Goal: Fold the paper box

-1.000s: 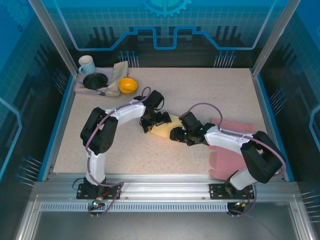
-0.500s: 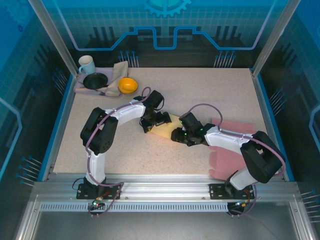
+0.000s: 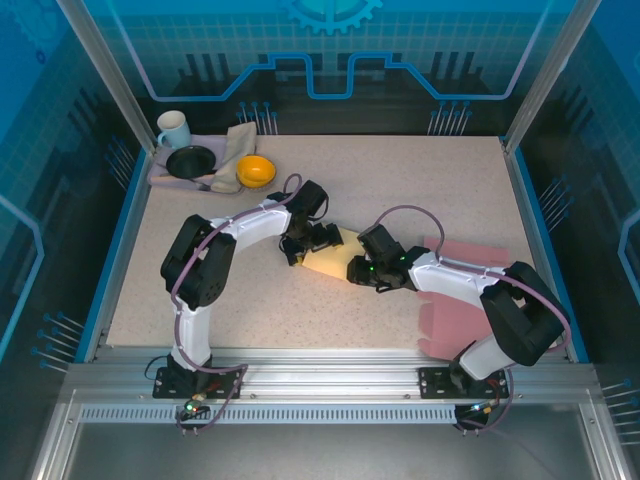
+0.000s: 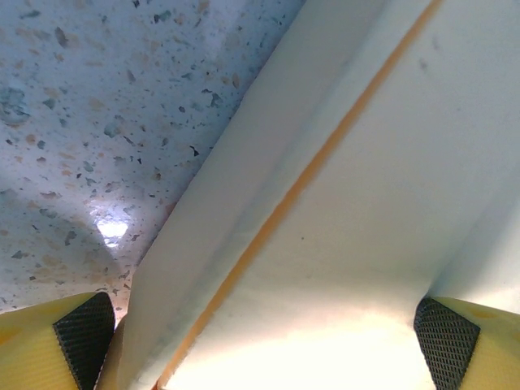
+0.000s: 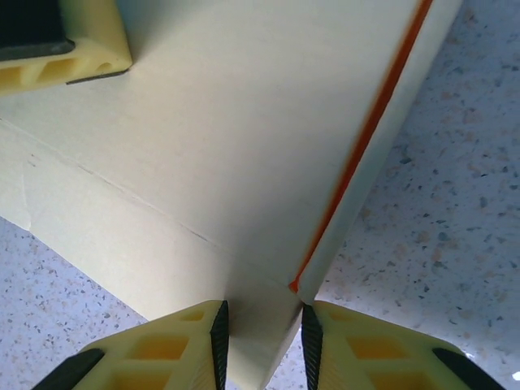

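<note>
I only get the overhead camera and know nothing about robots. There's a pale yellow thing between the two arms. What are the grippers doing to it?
Observer: On the right wrist camera, the right gripper is part open at a corner of the paper box, with nothing squeezed between its two yellow fingers.
Operator: And the other one?
Observer: The left gripper is wide open, its black pads standing either side of a box panel.
Operator: Is the box plain?
Observer: No, up close an orange line runs along one fold.
</note>
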